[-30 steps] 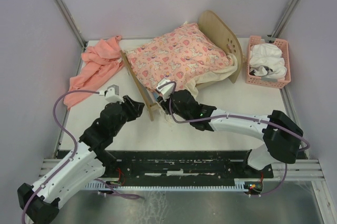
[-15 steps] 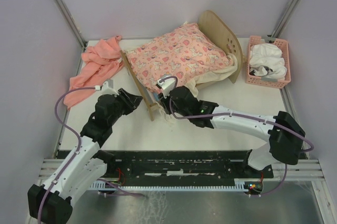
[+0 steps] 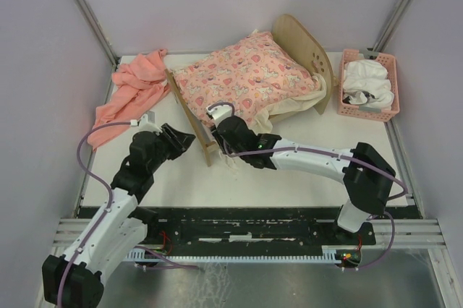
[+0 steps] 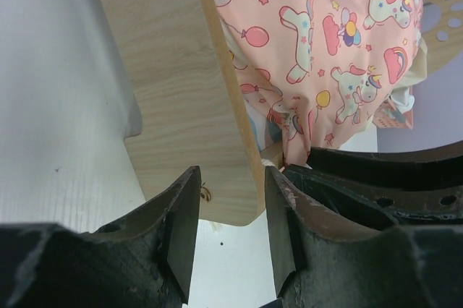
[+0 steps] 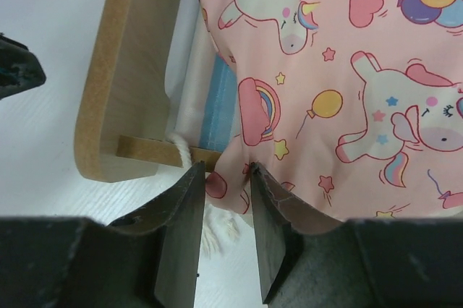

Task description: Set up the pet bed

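Note:
The pet bed (image 3: 187, 109) stands mid-table, its light-wood footboard (image 4: 181, 91) at the left and its rounded headboard (image 3: 304, 48) at the back. A pink unicorn cushion (image 3: 246, 80) lies across it, and blue-and-white striped fabric (image 5: 217, 105) shows underneath. My left gripper (image 3: 189, 140) is open at the footboard's near corner, which sits just ahead of its fingertips (image 4: 231, 172). My right gripper (image 3: 215, 121) is at the cushion's near corner. In the right wrist view the gripper (image 5: 226, 167) straddles that puckered corner of fabric.
A salmon-pink cloth (image 3: 134, 87) lies crumpled at the back left. A pink plastic basket (image 3: 347, 109) holding white cloth stands at the back right. A cream sheet (image 3: 296, 102) hangs from under the cushion. A white rope end (image 5: 184, 155) trails by the bed rail.
My right gripper is still at the cushion's near corner and its jaws have narrowed. The left gripper has edged closer to the footboard.

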`<action>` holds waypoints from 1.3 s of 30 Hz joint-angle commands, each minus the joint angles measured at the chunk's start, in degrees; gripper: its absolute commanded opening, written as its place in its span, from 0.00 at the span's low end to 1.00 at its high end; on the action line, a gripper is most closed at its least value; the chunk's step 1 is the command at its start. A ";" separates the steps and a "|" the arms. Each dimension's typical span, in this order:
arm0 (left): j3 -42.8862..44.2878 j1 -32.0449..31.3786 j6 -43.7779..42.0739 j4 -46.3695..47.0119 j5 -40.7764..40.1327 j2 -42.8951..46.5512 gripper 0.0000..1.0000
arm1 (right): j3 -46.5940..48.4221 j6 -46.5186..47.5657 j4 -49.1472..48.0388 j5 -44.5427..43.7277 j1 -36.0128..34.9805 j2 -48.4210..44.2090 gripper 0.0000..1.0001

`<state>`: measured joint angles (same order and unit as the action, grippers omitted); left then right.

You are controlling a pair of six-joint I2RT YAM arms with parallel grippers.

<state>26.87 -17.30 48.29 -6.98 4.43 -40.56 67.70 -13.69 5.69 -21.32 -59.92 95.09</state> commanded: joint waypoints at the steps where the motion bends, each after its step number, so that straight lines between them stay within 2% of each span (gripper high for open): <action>1: -0.58 0.41 0.66 3.81 1.86 -0.59 0.47 | 4.12 0.97 2.15 -5.11 -0.41 1.98 0.40; 4: -0.86 0.42 0.78 4.53 2.12 -1.12 0.47 | 4.92 1.87 2.61 -6.09 -0.83 3.34 0.38; 7: -1.06 0.44 0.93 5.17 2.46 -1.72 0.47 | 5.55 3.30 3.19 -7.34 -1.49 4.23 0.29; 9: -1.37 0.47 0.92 5.75 2.58 -2.25 0.46 | 6.30 4.51 3.80 -7.32 -1.74 4.78 0.15; 10: -1.57 0.42 0.76 6.88 2.61 -3.15 0.46 | 6.31 5.85 3.21 -3.02 -1.90 3.99 0.02; 18: -2.10 0.42 0.40 8.88 1.83 -6.69 0.44 | 0.53 4.87 -6.65 15.34 -1.97 -1.40 0.02; 28: -1.57 0.41 -1.35 9.29 1.62 -7.10 0.44 | -3.23 2.66 -11.35 13.69 -1.94 2.55 0.02; 30: -1.37 0.43 -2.96 9.67 2.22 -7.08 0.46 | -1.96 2.47 -8.83 12.57 -1.91 2.59 0.12; 34: -1.04 0.34 -5.25 10.32 3.68 -7.45 0.49 | -2.57 2.10 -5.50 10.06 -1.89 -2.61 0.45; 36: -0.99 0.25 -6.21 10.58 3.64 -8.28 0.51 | -3.23 2.12 -2.68 8.78 -1.88 -6.59 0.55; 39: -0.27 -0.07 -7.52 9.84 2.77 -10.82 0.52 | -4.82 3.24 1.95 4.96 -1.82 -13.85 0.61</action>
<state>24.95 -17.06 45.23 1.48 6.59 -48.60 63.77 -10.87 2.83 -11.53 -61.52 91.70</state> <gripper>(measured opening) 0.509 0.583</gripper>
